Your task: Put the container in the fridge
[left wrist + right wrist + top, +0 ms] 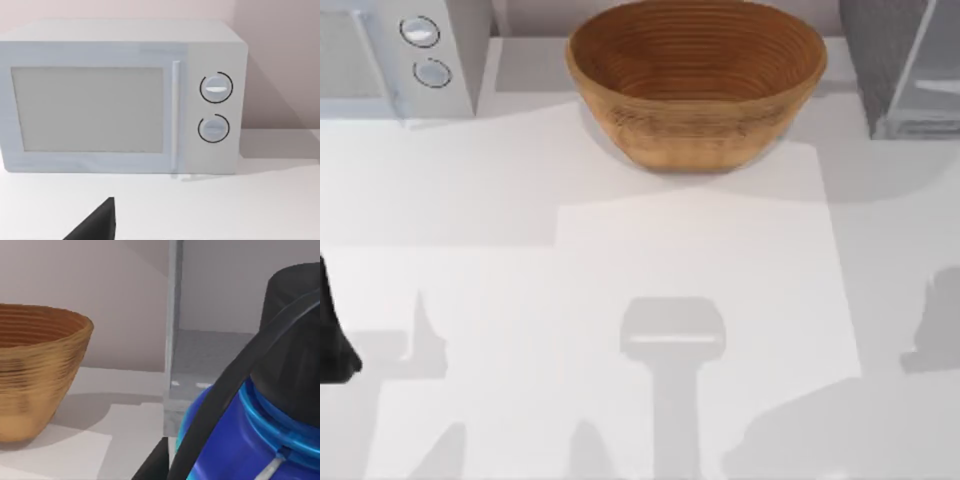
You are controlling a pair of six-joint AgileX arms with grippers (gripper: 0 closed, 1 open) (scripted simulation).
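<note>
The container (235,450), a blue bottle with a round black cap (295,340), looms very close in the right wrist view. My right gripper is shut on it, and its black strap (222,395) curves across its shoulder. Just beyond it stands the fridge (210,355), with a pale door edge (173,330) and a grey inside. From above, the fridge (890,60) is at the back right corner, its glassy door panel (932,85) angled outward. My left gripper (332,335) sits parked at the table's left edge.
A big brown ribbed bowl (695,75) stands at the back middle, left of the fridge. A light grey box with two round dials (420,50) is at the back left, and it faces the left wrist camera (120,100).
</note>
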